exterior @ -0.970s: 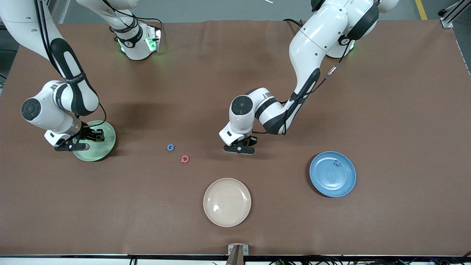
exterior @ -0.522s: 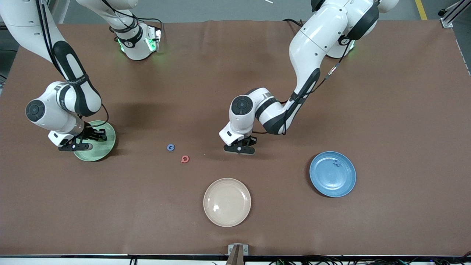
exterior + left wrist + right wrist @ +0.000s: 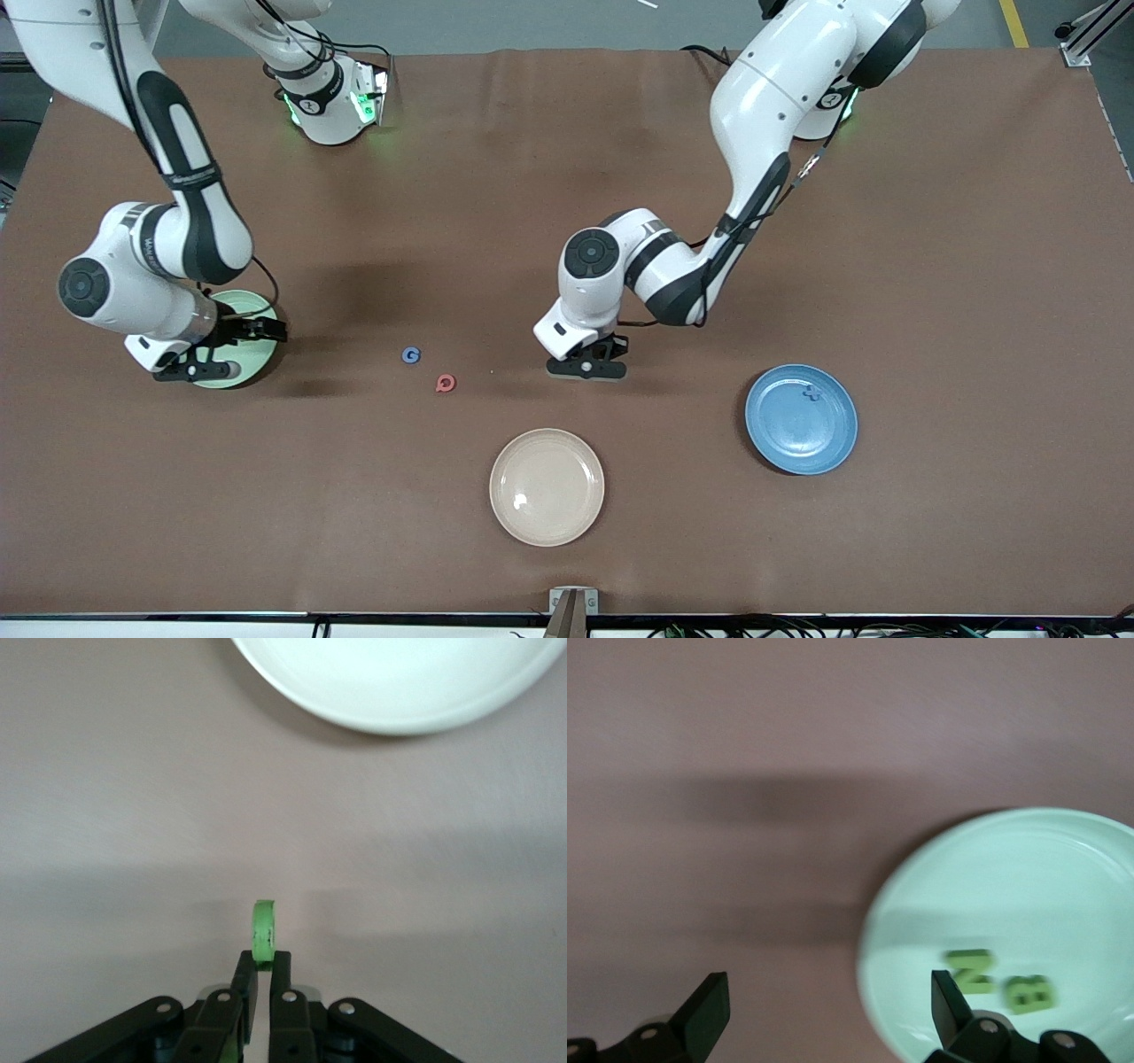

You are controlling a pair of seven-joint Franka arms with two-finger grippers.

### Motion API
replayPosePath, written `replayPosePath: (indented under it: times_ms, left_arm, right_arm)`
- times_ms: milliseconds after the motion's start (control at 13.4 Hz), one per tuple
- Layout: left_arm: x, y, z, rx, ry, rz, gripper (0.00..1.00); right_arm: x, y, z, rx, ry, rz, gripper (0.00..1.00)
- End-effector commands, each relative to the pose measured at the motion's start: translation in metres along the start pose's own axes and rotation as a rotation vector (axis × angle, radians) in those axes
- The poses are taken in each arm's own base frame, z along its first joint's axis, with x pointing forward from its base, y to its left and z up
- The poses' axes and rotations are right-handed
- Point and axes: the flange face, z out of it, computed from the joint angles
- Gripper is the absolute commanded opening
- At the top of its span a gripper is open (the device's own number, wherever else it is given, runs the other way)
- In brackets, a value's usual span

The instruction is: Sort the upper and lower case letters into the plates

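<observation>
The pale mint green plate point(image 3: 254, 356) lies at the right arm's end of the table. It holds two green letters point(image 3: 970, 970) point(image 3: 1029, 992). My right gripper point(image 3: 202, 369) hangs open and empty over the plate's rim, as the right wrist view point(image 3: 828, 1010) shows. The blue plate point(image 3: 802, 434) lies toward the left arm's end with a small blue letter point(image 3: 811, 392) in it. My left gripper point(image 3: 586, 367) is over bare table, shut on a green letter point(image 3: 264, 935) held on edge. A blue letter G point(image 3: 410, 354) and a red letter point(image 3: 446, 383) lie between the grippers.
A cream-beige plate point(image 3: 547, 487) lies empty near the table's front edge, nearer to the front camera than my left gripper. Its rim shows in the left wrist view point(image 3: 390, 725). A brown mat covers the table.
My right gripper has shifted over the mint plate toward its front rim and the table's middle. My left gripper has moved slightly toward the front camera with the green letter.
</observation>
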Motion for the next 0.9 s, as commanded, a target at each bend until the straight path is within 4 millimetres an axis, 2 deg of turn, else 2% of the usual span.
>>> replayPosePath:
  times_ms: [0, 75, 224, 373, 522, 672, 821]
  left_arm:
    - [0.04, -0.066, -0.051, 0.064, 0.004, -0.076, 0.0]
    - [0.054, -0.093, -0.064, 0.083, 0.0, -0.117, 0.0]
    - [0.081, -0.156, -0.079, 0.123, -0.019, -0.198, 0.0]
    - [0.101, -0.225, -0.073, 0.155, -0.069, -0.179, 0.01]
    - [0.115, -0.294, -0.052, 0.17, -0.103, -0.213, 0.01]
    - [0.125, -0.363, -0.03, 0.19, -0.126, -0.205, 0.01]
    - [0.124, -0.405, -0.009, 0.194, -0.159, -0.213, 0.04]
  right_arm:
    - [0.0, -0.066, 0.002, -0.013, 0.012, 0.061, 1.0]
    - [-0.001, -0.1, 0.003, -0.017, 0.036, 0.092, 1.0]
    - [-0.004, -0.149, 0.016, -0.022, 0.056, 0.156, 1.0]
    - [-0.005, -0.182, 0.032, -0.026, 0.073, 0.185, 1.0]
    - [-0.001, -0.198, 0.049, -0.033, 0.072, 0.196, 1.0]
    - [0.001, -0.202, 0.066, -0.035, 0.083, 0.201, 1.0]
    - [-0.001, -0.209, 0.083, -0.044, 0.081, 0.187, 1.0]
